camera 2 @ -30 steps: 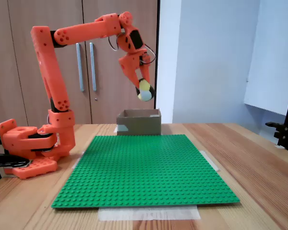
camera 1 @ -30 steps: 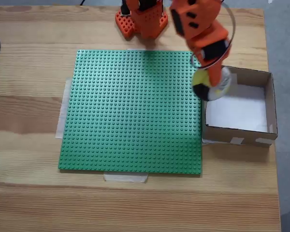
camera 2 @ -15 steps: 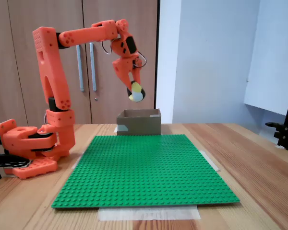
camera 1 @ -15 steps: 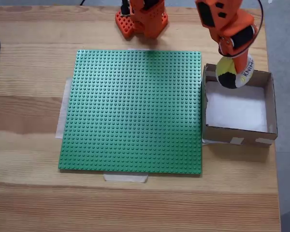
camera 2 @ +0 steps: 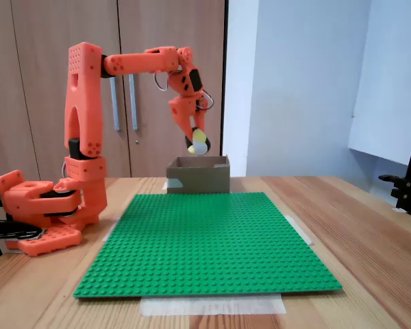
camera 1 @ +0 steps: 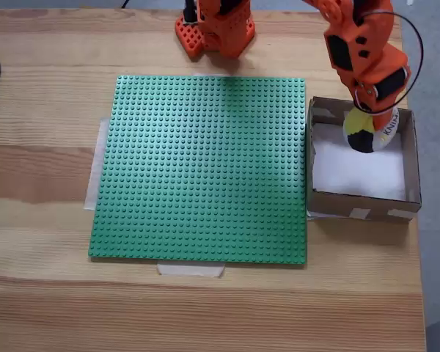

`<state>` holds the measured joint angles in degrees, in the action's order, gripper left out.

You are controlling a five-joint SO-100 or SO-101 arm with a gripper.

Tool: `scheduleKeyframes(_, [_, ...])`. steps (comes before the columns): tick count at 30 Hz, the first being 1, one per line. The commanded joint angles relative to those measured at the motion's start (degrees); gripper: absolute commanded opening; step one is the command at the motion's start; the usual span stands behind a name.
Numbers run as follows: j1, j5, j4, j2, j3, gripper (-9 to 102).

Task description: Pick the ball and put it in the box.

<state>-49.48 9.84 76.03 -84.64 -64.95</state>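
Wooden table [camera 1: 44, 147] carries a green studded baseplate [camera 1: 202, 169], with the brown cardboard box [camera 1: 411, 158] touching its right edge in a fixed view. Above the box's white floor, the orange gripper [camera 1: 367, 132] clamps the yellow-black-white ball [camera 1: 362, 133] [camera 2: 198, 145], held clear of the rim.

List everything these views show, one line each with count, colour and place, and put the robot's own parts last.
ball: one, yellow, black and white, held in the gripper above the box, not yet resting in it.
box: one, brown cardboard with a white bottom, against the baseplate's right edge in the view from above.
baseplate: one, green and studded, flat in the middle of the table, pale tape at its edges.
table: one, light wood.
cabinet doors: two, brown wood with metal handles, behind the arm.
arm: one, orange, base at the table's far edge in the view from above.
gripper: one, orange, shut on the ball over the box.
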Motion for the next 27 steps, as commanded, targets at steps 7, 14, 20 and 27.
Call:
scheduleKeyframes(7, [1.58, -0.44, -2.55, 2.81, 2.9, 2])
scheduleKeyframes(14, [2.11, -0.44, -5.71, 3.52, -0.44, 3])
scheduleKeyframes(20, [1.85, -0.09, -7.82, 3.6, -3.87, 3])
scheduleKeyframes(27, [1.23, 0.53, -10.46, 3.6, -6.77, 3])
